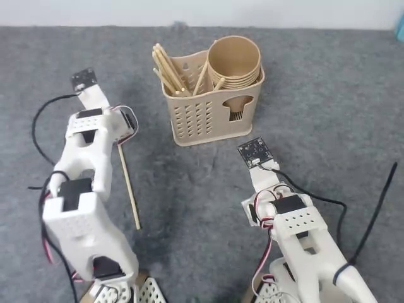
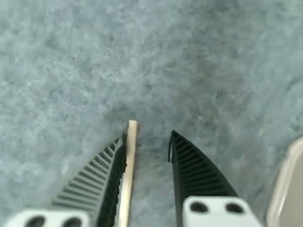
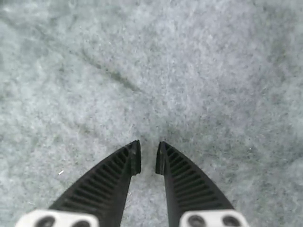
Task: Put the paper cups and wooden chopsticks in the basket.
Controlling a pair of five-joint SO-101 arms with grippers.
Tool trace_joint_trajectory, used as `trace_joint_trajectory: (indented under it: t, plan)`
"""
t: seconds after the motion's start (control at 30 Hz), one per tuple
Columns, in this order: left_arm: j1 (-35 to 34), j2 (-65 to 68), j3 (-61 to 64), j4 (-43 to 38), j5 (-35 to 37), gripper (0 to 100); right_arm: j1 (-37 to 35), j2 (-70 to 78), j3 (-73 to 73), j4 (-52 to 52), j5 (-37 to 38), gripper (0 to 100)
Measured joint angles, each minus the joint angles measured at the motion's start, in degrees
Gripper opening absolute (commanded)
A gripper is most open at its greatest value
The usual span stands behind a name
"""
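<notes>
One wooden chopstick (image 1: 129, 186) lay flat on the grey carpet (image 1: 328, 95). It was out in front of the basket (image 1: 208, 117) and well apart from it, on the side nearer the left arm (image 1: 85, 164). Its far end angled slightly away from the basket.

In the left wrist view, that chopstick (image 2: 127, 175) ran along the inner face of one finger of the left gripper (image 2: 147, 139). Its blunt tip poked just past that fingertip. The other finger (image 2: 189, 165) stood clear of it with bare carpet between, so the gripper was moderately open and straddled the stick without clamping it.

The rest of the chopsticks (image 1: 167, 66) stood leaning inside the basket, at its end toward the left arm, with their tops fanned above the rim. A nested stack of paper cups (image 1: 235, 60) sat upright in the basket's other end, the top cup's mouth open upward.

The basket itself was a beige plastic caddy with rows of small holes and a cutlery-shaped cutout in its front wall. No legible writing could be made out on it or on the cups.

The right arm (image 1: 297, 233) stood in front of the basket, toward its cup end, and apart from it. The right gripper (image 3: 147, 156) pointed down at bare carpet. Its fingers were all but closed, with a thin slit between the tips and nothing held.
</notes>
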Motion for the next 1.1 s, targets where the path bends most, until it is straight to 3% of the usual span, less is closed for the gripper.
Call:
trace_joint_trajectory:
  t: [0.23,0.33,0.63,0.8,1.1]
  plan:
    - [-0.5,5.9,-9.4,8.1,1.1,13,0.0,0.0,0.0,0.0,0.0,6.9]
    - [-0.5,6.2,-10.7,9.8,1.2,1,0.0,0.0,0.0,0.0,0.0,6.9]
    - [-0.6,4.9,-13.4,18.5,1.0,1,0.0,0.0,0.0,0.0,0.0,6.9]
    - [-0.7,-5.9,-14.4,21.5,1.0,1,0.0,0.0,0.0,0.0,0.0,6.9]
    - [-0.7,-35.5,-18.3,19.8,1.0,1,0.0,0.0,0.0,0.0,0.0,6.9]
